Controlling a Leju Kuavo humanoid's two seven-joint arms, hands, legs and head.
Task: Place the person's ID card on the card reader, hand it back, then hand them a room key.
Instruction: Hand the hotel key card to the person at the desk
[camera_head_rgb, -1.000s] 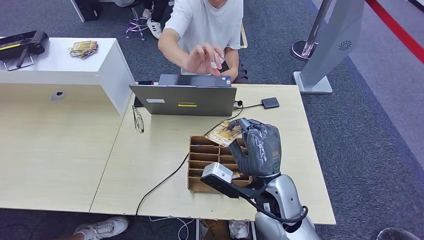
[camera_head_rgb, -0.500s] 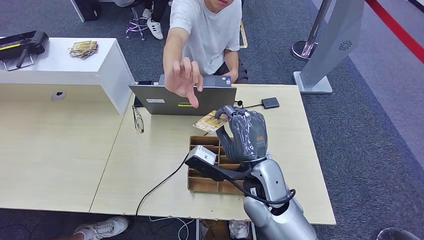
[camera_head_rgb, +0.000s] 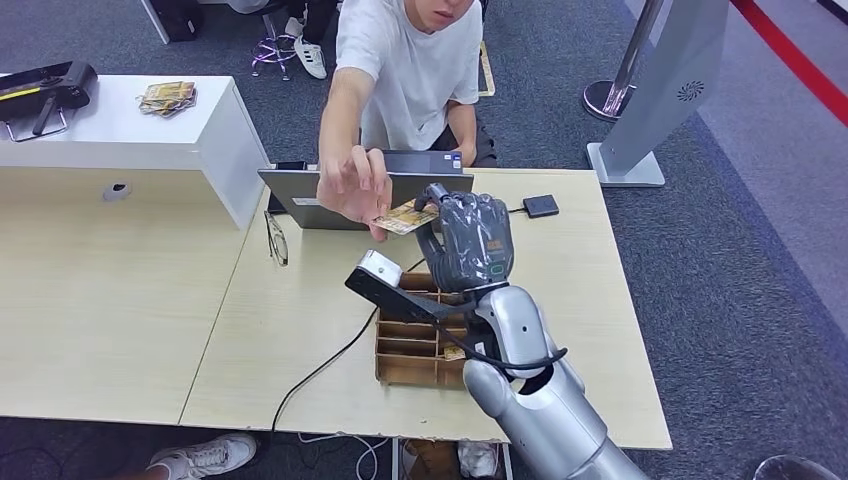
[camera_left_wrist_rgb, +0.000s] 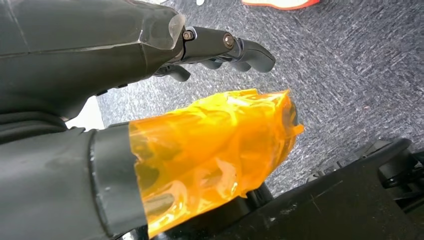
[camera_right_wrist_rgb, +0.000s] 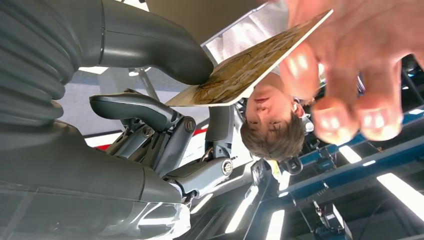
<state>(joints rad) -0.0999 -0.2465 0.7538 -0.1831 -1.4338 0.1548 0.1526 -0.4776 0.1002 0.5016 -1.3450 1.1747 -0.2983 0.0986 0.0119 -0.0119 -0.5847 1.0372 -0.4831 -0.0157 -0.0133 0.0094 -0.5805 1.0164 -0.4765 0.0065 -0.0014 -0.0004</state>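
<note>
Gold-patterned room key (camera_head_rgb: 405, 217), seemingly thin, stiff and light, pinched by right hand (camera_head_rgb: 468, 245); person's hand (camera_head_rgb: 354, 187) grips its far edge.

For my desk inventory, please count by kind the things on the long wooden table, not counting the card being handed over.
Laptop: 1
Wooden tray: 1
Glasses: 1
Small black box: 1
Black object behind laptop: 1
Total: 5

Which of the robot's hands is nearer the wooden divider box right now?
Right. The right hand is raised just beyond the wooden divider box, holding the room key card. The left hand hangs over grey carpet, off the table.
</note>
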